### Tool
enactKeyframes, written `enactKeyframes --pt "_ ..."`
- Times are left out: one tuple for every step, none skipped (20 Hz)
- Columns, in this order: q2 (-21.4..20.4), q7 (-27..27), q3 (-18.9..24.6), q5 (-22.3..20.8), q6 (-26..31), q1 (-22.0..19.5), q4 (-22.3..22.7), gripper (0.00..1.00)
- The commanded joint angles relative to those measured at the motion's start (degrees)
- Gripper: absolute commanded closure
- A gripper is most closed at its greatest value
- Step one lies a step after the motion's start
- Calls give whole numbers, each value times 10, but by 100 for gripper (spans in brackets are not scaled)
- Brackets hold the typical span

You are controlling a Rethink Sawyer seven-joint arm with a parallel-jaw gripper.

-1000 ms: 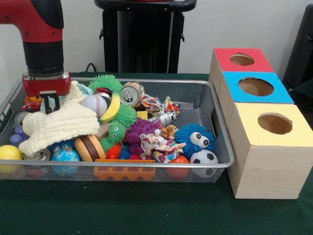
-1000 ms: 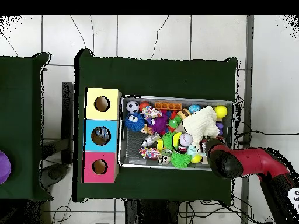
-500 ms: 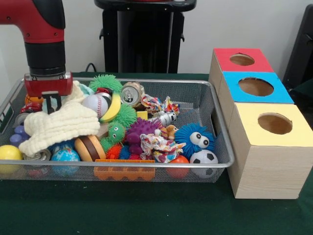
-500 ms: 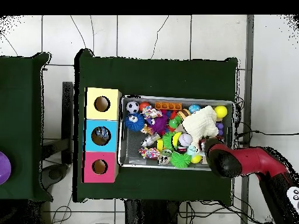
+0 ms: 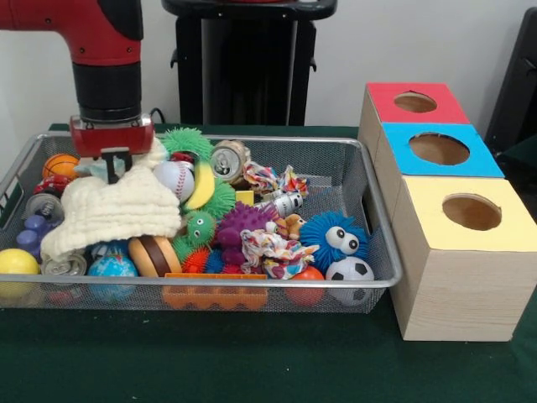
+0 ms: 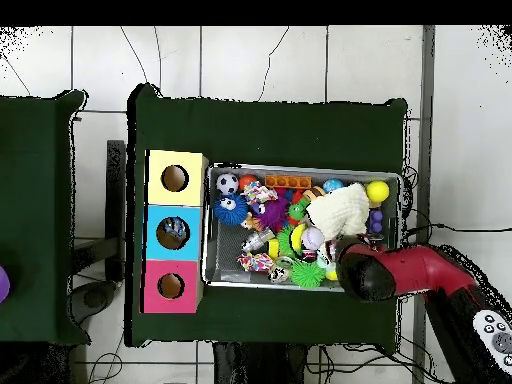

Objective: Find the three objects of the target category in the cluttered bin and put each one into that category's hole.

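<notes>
Left of the three-holed wooden box (image 5: 453, 206), inside the wire mesh bin (image 5: 369, 227): red-and-black gripper (image 5: 112, 164) low over cream knitted cloth (image 5: 113, 210), jaw state impossible to tell. Searching step, apparently; target category unclear. Next: uncover buried toys, then grasp one.

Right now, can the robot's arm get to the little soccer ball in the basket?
Probably yes. The soccer ball lies on top at the corner of the basket near the yellow box, with nothing covering it. The end effector sits over the cream cloth at the other end, so it must cross over first.
</notes>
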Motion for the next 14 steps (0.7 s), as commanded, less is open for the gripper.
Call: enactKeyframes --pt "-4 78 -31 72 62 67 48 100" --pt "-5 80 -37 78 58 73 49 100" --pt "-6 91 -46 82 53 84 50 100" --pt "-7 94 -52 87 48 90 50 100" --pt "-7 101 -60 91 42 98 51 100" --pt "-8 108 -68 94 37 107 52 100" --pt "-9 120 -79 97 28 120 54 100" --pt "-9 125 -86 102 23 126 55 100" --pt "-10 137 -96 105 13 140 55 100" --pt "-9 141 -103 110 8 147 56 100" --pt "-8 150 -112 114 -1 158 57 100" --pt "-7 152 -117 120 -7 163 57 100" --pt "-7 160 -125 124 -15 172 58 100" --pt "-6 162 -130 128 -20 178 58 100"
